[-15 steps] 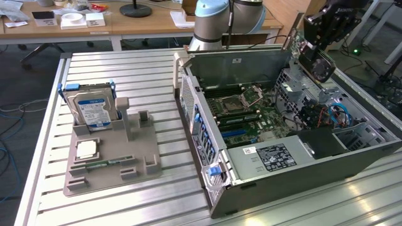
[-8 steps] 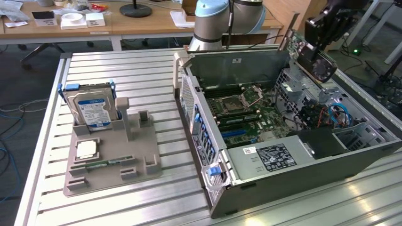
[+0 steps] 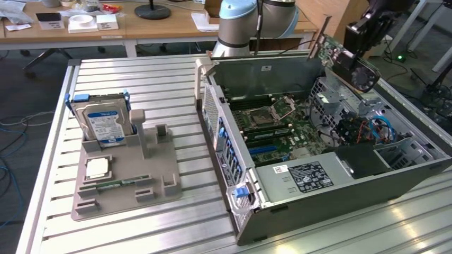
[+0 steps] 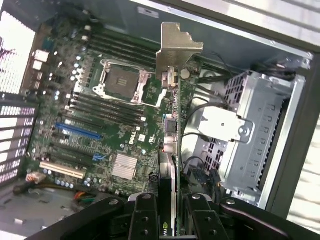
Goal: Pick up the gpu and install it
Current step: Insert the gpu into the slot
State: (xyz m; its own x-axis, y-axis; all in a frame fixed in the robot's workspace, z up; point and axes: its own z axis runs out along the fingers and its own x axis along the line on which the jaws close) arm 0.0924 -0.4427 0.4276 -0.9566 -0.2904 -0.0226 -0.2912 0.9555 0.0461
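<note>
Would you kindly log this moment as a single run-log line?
gripper: shut on gpu | gpu: held above open computer case, not seated | hard drive: upright in grey stand

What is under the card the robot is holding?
The open computer case, with its green circuit board and silver chip socket. The card and gripper cover the strip of board right beneath them.

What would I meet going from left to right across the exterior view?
Hard drive → robot arm's base → gpu
</note>
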